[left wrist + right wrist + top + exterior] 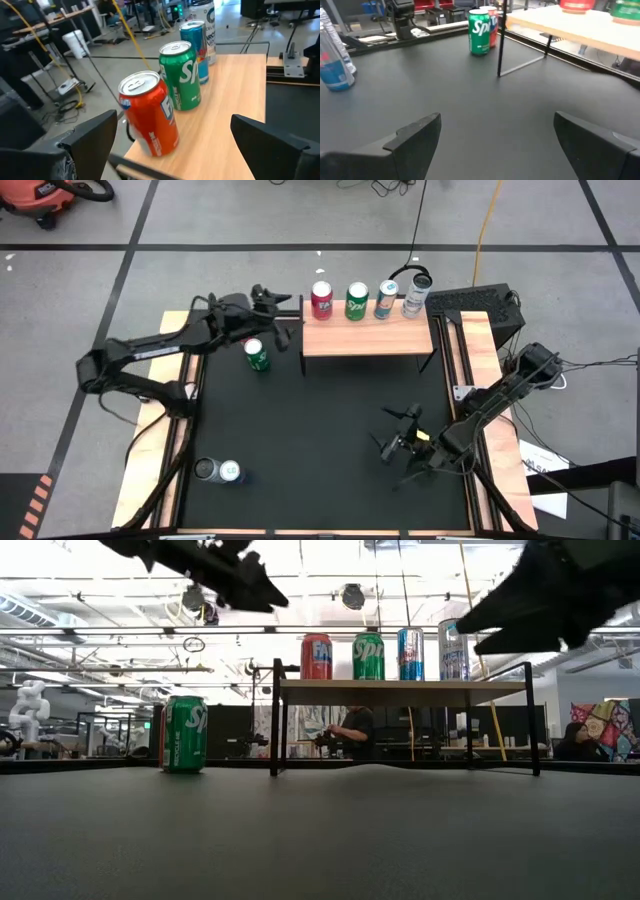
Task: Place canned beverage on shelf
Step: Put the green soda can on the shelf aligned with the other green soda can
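The light-wood shelf [365, 335] stands at the mat's far edge with a red can [321, 300], a green can [357, 301], a blue can [386, 299] and a white can [416, 295] upright in a row on its top. My left gripper [283, 308] is open and empty, raised at the shelf's left end. In the left wrist view [174, 120] its fingers stand apart just short of the red can [150, 115]. Another green can [257, 356] stands upright on the mat left of the shelf. My right gripper [392, 432] is open and empty over the mat's right near part.
A red can [492, 25] stands close behind the loose green can [480, 31]. Two more cans [218, 471] stand at the mat's near left corner. Wooden rails [480, 350] frame the black mat [320, 440], whose middle is bare. People sit in the room beyond [350, 730].
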You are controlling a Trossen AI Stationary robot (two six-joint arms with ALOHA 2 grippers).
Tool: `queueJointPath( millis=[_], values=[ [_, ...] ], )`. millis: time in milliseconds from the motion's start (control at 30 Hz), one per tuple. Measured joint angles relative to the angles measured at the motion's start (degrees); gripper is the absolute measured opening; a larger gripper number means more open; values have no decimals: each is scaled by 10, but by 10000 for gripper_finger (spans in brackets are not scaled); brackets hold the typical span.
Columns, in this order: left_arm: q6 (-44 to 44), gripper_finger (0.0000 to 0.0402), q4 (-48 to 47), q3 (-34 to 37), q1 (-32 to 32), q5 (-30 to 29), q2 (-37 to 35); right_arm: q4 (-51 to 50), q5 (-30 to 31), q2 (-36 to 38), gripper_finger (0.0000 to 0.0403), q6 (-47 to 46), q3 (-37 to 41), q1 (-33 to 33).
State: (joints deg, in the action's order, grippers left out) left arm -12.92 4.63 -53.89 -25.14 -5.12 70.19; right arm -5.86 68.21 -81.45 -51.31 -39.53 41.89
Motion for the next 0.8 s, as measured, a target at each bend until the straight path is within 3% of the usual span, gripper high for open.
queueJointPath(
  millis=[167,333,633,800],
  values=[
    [37,388,-68,0,28,-34,-50,115,-36,0,375,132,0,-27],
    [72,388,-123,20,57,-64,-52,220,-180,0,375,254,0,-72],
    [144,388,-190,87,110,-148,-86,262,-364,0,375,317,-11,-185],
    [224,388,-296,93,109,-192,-86,267,-382,0,375,333,-14,-202]
  ],
)
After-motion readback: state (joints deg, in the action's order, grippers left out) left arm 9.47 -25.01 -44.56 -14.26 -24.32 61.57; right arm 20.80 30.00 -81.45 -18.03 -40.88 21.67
